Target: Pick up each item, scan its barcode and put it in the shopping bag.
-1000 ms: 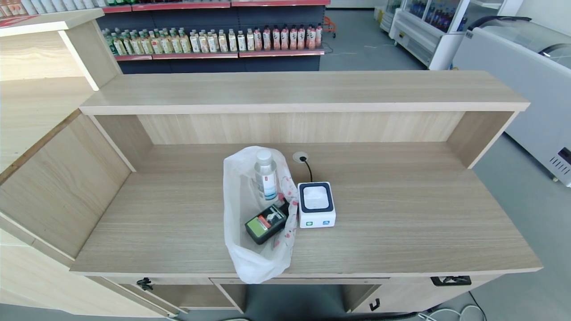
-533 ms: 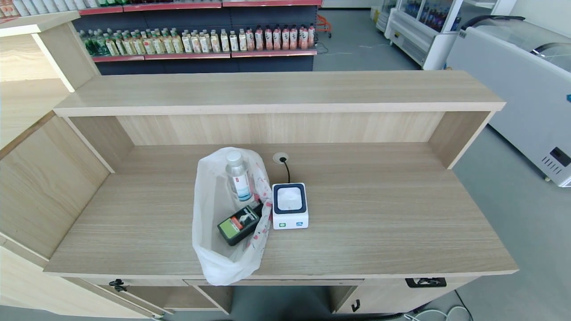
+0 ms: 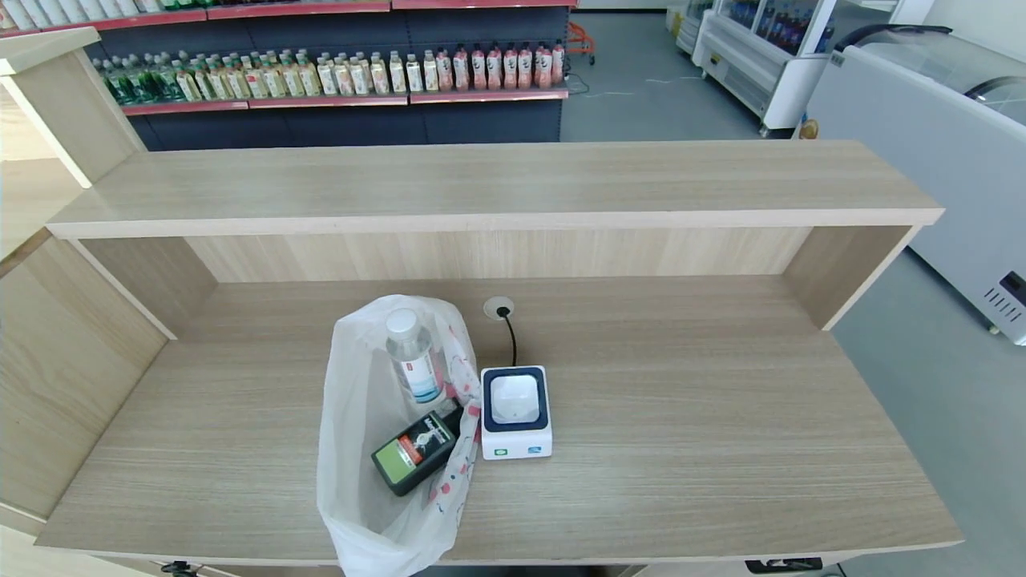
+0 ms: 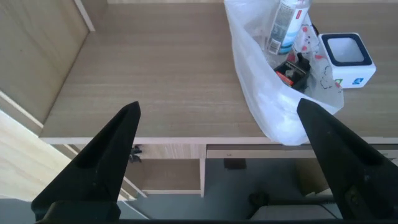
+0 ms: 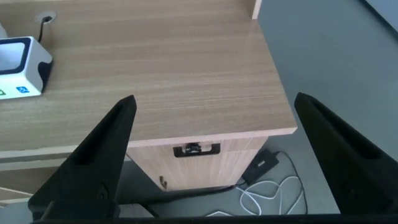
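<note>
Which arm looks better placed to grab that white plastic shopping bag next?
Probably the left: the white plastic shopping bag lies just ahead of the open left gripper, while the right gripper faces wooden counter beyond the white scanner box.

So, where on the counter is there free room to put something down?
The widest bare counter lies right of the scanner, up to its end. A smaller one lies left of the shopping bag. The middle is crowded: bag, scanner and its cable close together.
</note>
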You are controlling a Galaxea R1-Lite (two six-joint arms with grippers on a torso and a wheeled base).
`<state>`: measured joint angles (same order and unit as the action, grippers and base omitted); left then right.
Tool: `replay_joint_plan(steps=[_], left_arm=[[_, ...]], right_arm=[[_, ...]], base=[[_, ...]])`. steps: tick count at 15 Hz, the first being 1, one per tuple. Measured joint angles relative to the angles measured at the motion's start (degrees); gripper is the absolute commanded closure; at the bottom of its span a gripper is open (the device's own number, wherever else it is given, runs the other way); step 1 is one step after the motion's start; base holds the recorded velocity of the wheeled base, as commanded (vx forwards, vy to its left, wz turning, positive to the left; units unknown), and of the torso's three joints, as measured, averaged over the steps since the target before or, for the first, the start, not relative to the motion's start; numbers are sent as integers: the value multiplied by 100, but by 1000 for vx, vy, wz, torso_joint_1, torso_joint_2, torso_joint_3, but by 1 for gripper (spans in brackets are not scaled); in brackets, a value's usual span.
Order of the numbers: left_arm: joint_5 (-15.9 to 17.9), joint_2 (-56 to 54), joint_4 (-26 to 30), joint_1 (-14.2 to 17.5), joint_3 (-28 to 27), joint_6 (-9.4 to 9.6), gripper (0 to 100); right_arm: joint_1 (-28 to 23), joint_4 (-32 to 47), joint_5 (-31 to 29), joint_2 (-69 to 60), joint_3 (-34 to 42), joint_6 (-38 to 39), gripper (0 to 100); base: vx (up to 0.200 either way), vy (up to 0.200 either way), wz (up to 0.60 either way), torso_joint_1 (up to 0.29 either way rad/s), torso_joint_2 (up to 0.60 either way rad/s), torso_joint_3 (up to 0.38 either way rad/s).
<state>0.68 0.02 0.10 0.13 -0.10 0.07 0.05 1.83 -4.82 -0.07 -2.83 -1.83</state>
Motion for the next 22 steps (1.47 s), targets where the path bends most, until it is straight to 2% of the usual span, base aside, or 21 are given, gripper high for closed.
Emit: replay_joint_plan(steps=[7, 11, 13, 15, 17, 19, 20, 21, 22], left_arm=[[2, 0, 0, -4, 0, 0, 0], [2, 0, 0, -4, 0, 2, 0], [2, 0, 0, -4, 0, 2, 0], [0, 0, 0, 0, 0, 2, 0], [2, 0, 0, 0, 0, 2, 0], [0, 0, 0, -4, 0, 2, 0], [2, 0, 0, -4, 0, 2, 0], [2, 0, 0, -4, 0, 2, 0], [2, 0, 0, -4, 0, 2, 0]], right_arm=[[5, 2, -9, 0, 2, 79, 100], [0, 0, -13, 0, 16, 581, 100], [0, 0, -13, 0, 18, 579, 100], [5, 0, 17, 0, 18, 305, 100], [5, -11, 427, 2, 18, -396, 100], [2, -57, 561, 2, 22, -328, 100], [0, -61, 513, 2, 33, -85, 100], [0, -90, 206, 2, 44, 199, 100], [0, -118, -79, 2, 57, 165, 100]], base=[[0, 0, 0, 0, 0, 0], [0, 0, 0, 0, 0, 0], [0, 0, 0, 0, 0, 0], [0, 0, 0, 0, 0, 0], [0, 0, 0, 0, 0, 0], [0, 0, 0, 0, 0, 0], [0, 0, 0, 0, 0, 0], [0, 0, 0, 0, 0, 0], [0, 0, 0, 0, 0, 0]])
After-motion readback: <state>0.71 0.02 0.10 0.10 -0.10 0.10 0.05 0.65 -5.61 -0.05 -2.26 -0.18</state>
